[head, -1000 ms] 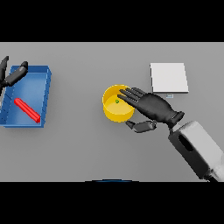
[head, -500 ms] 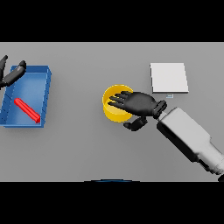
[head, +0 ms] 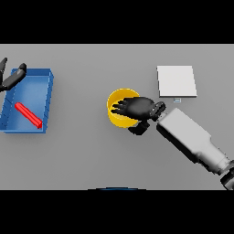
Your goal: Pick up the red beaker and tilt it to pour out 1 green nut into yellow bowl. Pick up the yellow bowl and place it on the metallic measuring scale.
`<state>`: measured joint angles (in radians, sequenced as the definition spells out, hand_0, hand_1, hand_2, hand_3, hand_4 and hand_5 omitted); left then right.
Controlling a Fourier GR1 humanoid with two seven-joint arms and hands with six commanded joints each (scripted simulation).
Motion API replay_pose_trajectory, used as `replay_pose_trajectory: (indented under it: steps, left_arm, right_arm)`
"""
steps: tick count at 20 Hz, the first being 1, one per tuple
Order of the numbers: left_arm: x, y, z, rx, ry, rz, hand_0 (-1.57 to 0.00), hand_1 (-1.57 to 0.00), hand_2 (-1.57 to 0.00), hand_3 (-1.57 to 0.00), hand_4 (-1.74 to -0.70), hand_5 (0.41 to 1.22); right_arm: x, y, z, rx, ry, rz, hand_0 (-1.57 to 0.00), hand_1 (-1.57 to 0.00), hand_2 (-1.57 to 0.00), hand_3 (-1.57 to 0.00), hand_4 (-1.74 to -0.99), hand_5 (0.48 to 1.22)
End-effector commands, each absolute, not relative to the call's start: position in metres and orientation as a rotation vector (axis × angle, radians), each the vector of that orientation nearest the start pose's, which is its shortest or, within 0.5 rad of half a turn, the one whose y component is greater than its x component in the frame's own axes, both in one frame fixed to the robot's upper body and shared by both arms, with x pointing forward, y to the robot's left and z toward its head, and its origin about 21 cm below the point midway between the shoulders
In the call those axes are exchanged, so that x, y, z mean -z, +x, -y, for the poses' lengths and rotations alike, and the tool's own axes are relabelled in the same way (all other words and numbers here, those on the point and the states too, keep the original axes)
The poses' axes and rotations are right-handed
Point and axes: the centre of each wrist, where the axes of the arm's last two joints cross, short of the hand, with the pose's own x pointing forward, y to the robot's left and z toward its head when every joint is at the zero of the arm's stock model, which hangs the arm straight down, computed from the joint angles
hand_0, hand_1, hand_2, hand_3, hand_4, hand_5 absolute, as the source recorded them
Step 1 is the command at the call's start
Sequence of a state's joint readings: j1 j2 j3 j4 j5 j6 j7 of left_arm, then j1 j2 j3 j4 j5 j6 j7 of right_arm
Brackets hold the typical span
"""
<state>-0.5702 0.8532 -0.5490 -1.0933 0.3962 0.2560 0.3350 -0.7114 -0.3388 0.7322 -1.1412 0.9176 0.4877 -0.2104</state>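
Note:
The yellow bowl (head: 117,111) stands at mid-table. My right hand (head: 140,109) lies over its right rim, fingers curled down into the bowl and thumb outside the wall at the lower right, not yet closed on the rim. What is inside the bowl is hidden by the hand. The red beaker (head: 28,115) lies on its side in the blue tray (head: 45,103) at the left. The metallic scale (head: 177,81), a pale square plate, sits to the right and behind the bowl. My left hand (head: 10,81) hovers open at the tray's far left corner.
The blue tray's walls stand along the table's left side. Grey table surface stretches between the tray and the bowl. My right forearm (head: 192,141) crosses the lower right, in front of the scale.
The right hand has slid left over the bowl and its fingers have dipped inside, with the forearm swinging in behind. Bowl, beaker and left hand have stayed put.

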Motion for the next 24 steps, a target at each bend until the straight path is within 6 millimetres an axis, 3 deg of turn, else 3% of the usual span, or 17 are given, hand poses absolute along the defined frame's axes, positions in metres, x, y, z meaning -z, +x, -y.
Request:
replay_pose_trajectory:
  steps: [1, 3, 5, 6, 8, 11, 15, 18, 19, 24]
  left_arm:
    - [-0.093, 0.351, -0.35, 0.396, 0.586, 1.138, 0.0, 0.0, 0.0, 0.0, -0.72, 0.686]
    - [-0.096, 0.35, -0.348, 0.395, 0.588, 1.143, 0.0, 0.0, 0.0, 0.0, -0.71, 0.686]
    - [-0.097, 0.35, -0.346, 0.398, 0.588, 1.136, 0.0, 0.0, 0.0, 0.0, -0.71, 0.691]
    - [-0.097, 0.352, -0.346, 0.397, 0.582, 1.138, 0.0, 0.0, 0.0, 0.0, -0.72, 0.692]
    - [-0.097, 0.351, -0.349, 0.393, 0.588, 1.141, 0.0, 0.0, 0.0, 0.0, -0.72, 0.692]
    - [-0.097, 0.351, -0.348, 0.388, 0.585, 1.146, 0.0, 0.0, 0.0, 0.0, -0.72, 0.696]
    - [-0.1, 0.35, -0.35, 0.4, 0.586, 1.141, 0.0, 0.0, 0.0, 0.0, -0.72, 0.695]
    - [-0.1, 0.351, -0.351, 0.409, 0.584, 1.137, 0.0, 0.0, 0.0, 0.0, -0.72, 0.695]
    - [-0.099, 0.353, -0.346, 0.41, 0.582, 1.134, 0.0, 0.0, 0.0, 0.0, -0.72, 0.693]
    - [-0.097, 0.351, -0.35, 0.403, 0.577, 1.128, 0.0, 0.0, 0.0, 0.0, -0.72, 0.694]
  right_arm:
    - [-0.053, 0.351, 0.116, -2.198, -0.352, 1.175, 0.0, 0.0, 0.0, 0.0, -1.305, 0.763]
    - [-0.049, 0.355, 0.116, -2.169, -0.359, 1.147, 0.0, -0.02, -0.02, -0.04, -1.336, 0.81]
    - [-0.047, 0.352, 0.116, -2.18, -0.343, 1.144, -0.29, -0.24, -0.18, -0.17, -1.387, 0.873]
    - [-0.048, 0.353, 0.117, -2.196, -0.352, 1.14, -0.54, -0.47, -0.31, -0.26, -1.42, 0.943]
    - [-0.047, 0.353, 0.12, -2.2, -0.351, 1.147, -0.91, -0.87, -0.69, -0.46, -1.512, 1.043]
    - [-0.047, 0.352, 0.118, -2.196, -0.343, 1.168, -1.23, -1.21, -1.12, -0.83, -1.614, 1.13]
    - [-0.051, 0.352, 0.119, -2.201, -0.357, 1.181, -1.43, -1.42, -1.24, -1.18, -1.689, 1.184]
    - [-0.05, 0.353, 0.124, -2.179, -0.345, 1.217, -1.5, -1.5, -1.31, -1.25, -1.714, 1.202]
    - [-0.054, 0.352, 0.118, -2.165, -0.343, 1.224, -1.51, -1.51, -1.31, -1.29, -1.72, 1.206]
    - [-0.077, 0.357, 0.132, -2.116, -0.342, 1.244, -1.55, -1.55, -1.34, -1.32, -1.734, 1.216]
